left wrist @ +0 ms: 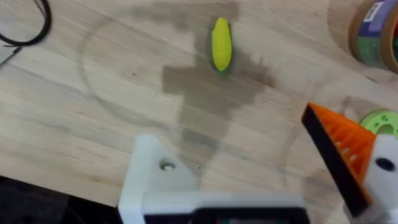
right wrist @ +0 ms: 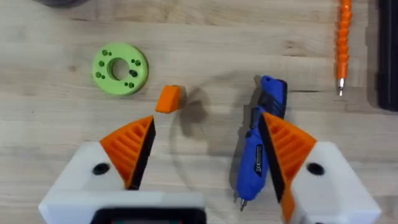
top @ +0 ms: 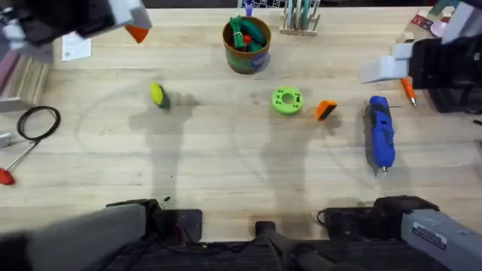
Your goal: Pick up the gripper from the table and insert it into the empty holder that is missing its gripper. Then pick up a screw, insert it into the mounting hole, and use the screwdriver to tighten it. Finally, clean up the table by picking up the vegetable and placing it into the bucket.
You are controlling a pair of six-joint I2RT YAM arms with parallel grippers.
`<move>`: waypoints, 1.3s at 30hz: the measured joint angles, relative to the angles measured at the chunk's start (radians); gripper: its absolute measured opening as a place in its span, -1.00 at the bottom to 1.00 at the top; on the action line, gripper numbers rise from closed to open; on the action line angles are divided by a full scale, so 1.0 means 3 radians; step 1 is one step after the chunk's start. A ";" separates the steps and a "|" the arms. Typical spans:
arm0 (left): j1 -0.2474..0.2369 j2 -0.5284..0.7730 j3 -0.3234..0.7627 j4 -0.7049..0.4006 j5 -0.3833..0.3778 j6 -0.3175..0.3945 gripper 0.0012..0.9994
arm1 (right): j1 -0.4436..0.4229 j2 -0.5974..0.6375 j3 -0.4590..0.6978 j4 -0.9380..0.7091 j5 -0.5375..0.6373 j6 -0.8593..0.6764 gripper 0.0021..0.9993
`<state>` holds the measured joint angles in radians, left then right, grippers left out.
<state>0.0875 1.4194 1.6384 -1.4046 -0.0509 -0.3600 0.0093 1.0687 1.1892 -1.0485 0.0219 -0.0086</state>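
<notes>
Two orange ribbed pads (right wrist: 127, 149) on my right pincer (right wrist: 208, 134) are spread wide, holding nothing. I think I should drop low and pinch the flat sides of the small hard orange gripper (right wrist: 168, 99), a wedge on the wooden table (right wrist: 37, 112). It lies at 3 o'clock from the round green disc (right wrist: 120, 68). Farther off, my left pincer (left wrist: 242, 155) is spread too, its white holder (left wrist: 155, 177) bare.

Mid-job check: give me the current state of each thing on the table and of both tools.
gripper: loose on the table, beside the green disc
holder: bare, no orange tip
screwdriver: lying flat
vegetable: on the table, outside the bucket
right tool: open, empty
</notes>
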 joint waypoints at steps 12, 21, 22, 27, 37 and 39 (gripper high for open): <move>0.0000 -0.1367 -0.0578 0.0100 -0.0061 0.0490 0.97 | 0.0000 0.0000 0.0000 0.0000 0.0000 0.0000 0.98; 0.0000 -0.1730 -0.0578 -0.0073 -0.0069 0.0640 0.97 | 0.0000 0.0000 0.0000 0.0000 0.0000 0.0000 0.98; 0.0000 -0.1748 -0.0578 -0.0129 -0.0069 0.0649 0.97 | 0.0000 0.0000 0.0000 -0.0001 0.0000 0.0000 0.98; 0.0000 -0.1758 -0.0589 -0.0242 -0.0074 0.0664 0.97 | 0.0000 0.0001 0.0000 0.0000 0.0000 0.0000 0.98; 0.0000 -0.1761 -0.1164 0.0383 -0.0069 0.0828 0.97 | 0.0000 0.0000 0.0000 0.0000 0.0000 0.0000 0.98; 0.0000 -0.1777 -0.1433 0.0784 -0.0035 0.0841 0.97 | 0.0000 0.0000 0.0000 -0.0001 0.0000 0.0000 0.98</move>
<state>0.0875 0.8863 1.2086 -1.1693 -0.0616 -0.1077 0.0093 1.0687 1.1892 -1.0489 0.0219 -0.0086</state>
